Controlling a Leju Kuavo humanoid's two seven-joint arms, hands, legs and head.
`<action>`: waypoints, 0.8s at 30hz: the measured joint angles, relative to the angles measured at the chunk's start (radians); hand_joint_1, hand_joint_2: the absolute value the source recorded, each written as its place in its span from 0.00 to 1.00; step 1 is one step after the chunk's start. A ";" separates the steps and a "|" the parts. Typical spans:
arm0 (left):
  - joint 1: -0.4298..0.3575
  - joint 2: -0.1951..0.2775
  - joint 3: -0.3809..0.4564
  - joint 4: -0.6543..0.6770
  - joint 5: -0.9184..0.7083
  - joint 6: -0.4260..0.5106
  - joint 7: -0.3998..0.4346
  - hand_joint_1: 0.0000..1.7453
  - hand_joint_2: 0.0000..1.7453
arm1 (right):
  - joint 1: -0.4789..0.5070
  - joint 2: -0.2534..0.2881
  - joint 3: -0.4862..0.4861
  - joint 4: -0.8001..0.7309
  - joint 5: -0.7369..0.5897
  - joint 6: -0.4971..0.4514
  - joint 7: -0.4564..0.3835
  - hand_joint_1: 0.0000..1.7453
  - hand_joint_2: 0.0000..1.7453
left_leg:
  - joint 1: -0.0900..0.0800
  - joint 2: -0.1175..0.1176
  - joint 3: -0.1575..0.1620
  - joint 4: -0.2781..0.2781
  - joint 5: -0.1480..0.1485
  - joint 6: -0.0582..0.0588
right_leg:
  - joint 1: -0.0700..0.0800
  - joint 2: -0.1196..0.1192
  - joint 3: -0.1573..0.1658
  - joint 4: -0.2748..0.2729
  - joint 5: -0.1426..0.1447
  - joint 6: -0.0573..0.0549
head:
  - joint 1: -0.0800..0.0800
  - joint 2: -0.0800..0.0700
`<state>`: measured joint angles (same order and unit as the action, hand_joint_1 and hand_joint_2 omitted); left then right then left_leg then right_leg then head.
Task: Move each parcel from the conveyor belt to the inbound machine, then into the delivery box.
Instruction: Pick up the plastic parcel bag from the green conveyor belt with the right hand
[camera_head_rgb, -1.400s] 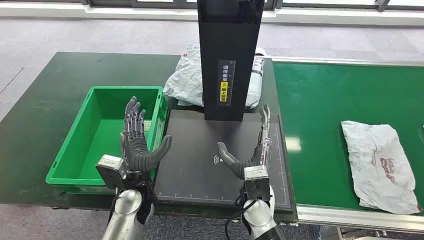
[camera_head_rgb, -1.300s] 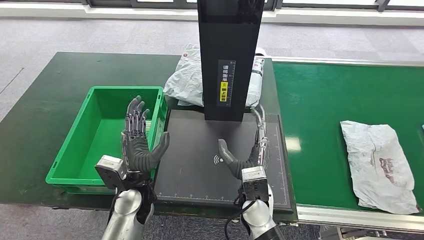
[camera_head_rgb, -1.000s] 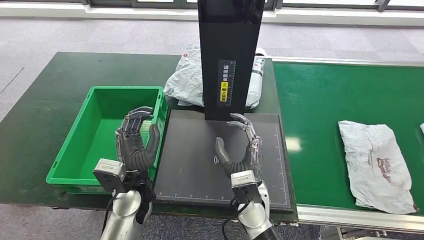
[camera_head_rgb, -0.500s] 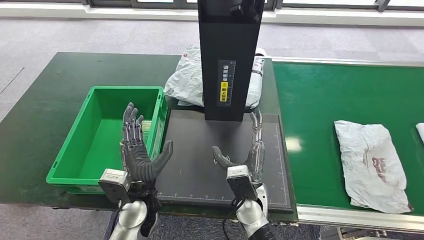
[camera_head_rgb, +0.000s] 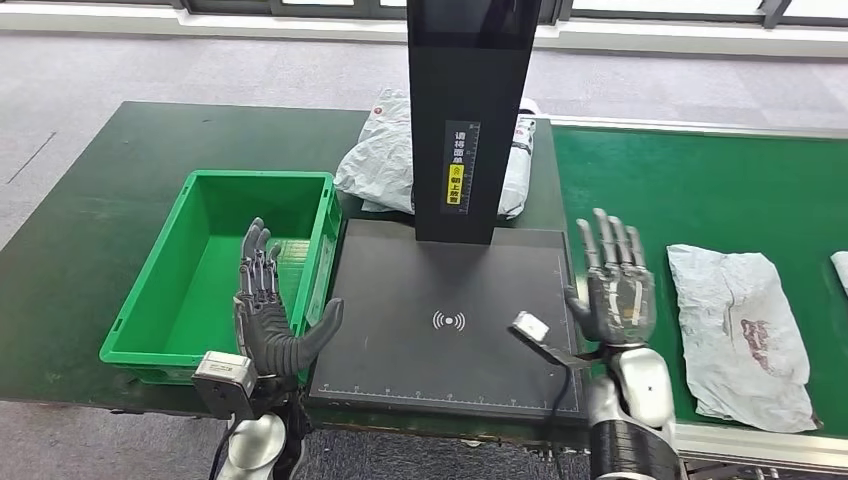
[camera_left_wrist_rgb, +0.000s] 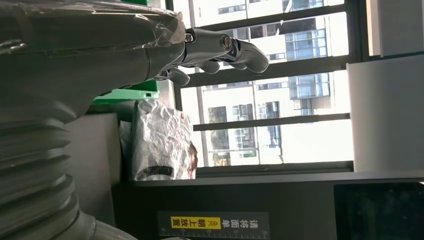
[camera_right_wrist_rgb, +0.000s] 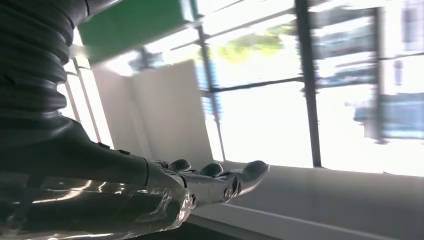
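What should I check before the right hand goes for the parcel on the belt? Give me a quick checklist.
1. Right hand empty, fingers spread: ok.
2. Left hand empty, at the bin's near corner, off the belt: ok.
3. Parcel lies flat on the belt, just beside the right hand: ok.
4. Scanner pad bare, ready to take a parcel: ok.
5. Green bin has room: ok.
6. Whether the belt is stopped: cannot tell.

Rear parcel (camera_head_rgb: 385, 165) partly behind scanner column (camera_head_rgb: 470, 120), far-right parcel (camera_head_rgb: 840, 270) cropped
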<state>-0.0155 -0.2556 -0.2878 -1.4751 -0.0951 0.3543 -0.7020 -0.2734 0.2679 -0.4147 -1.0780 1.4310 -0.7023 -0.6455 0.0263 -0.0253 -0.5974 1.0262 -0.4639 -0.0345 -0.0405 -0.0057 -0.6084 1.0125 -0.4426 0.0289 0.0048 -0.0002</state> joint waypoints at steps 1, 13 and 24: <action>0.003 0.000 0.000 -0.002 -0.001 0.003 0.000 0.00 1.00 | -0.002 0.006 -0.066 -0.002 -0.013 0.000 -0.008 0.00 1.00 | 0.000 0.000 0.000 0.000 0.000 0.000 | 0.000 0.000 0.000 0.000 0.000 0.000 | 0.000 0.000; 0.010 0.000 0.005 -0.007 -0.001 0.003 0.000 0.00 1.00 | -0.030 0.040 -0.308 -0.041 0.018 0.000 0.031 0.00 1.00 | 0.000 0.006 0.005 0.000 -0.001 -0.001 | 0.000 0.007 -0.001 0.000 0.000 0.000 | -0.001 0.000; 0.022 -0.002 0.036 -0.020 -0.007 0.003 0.000 0.00 1.00 | -0.028 -0.008 -0.385 -0.135 0.069 0.000 0.314 0.00 1.00 | 0.000 0.007 0.005 0.000 -0.002 -0.001 | 0.000 0.008 -0.002 0.000 0.000 0.000 | -0.001 0.000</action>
<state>0.0066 -0.2574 -0.2520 -1.4950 -0.1020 0.3577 -0.7019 -0.3011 0.2601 -0.7994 -1.2126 1.4996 -0.7020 -0.3312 0.0260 -0.0187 -0.5925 1.0261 -0.4658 -0.0351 -0.0407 0.0025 -0.6103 1.0126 -0.4425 0.0287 0.0042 0.0000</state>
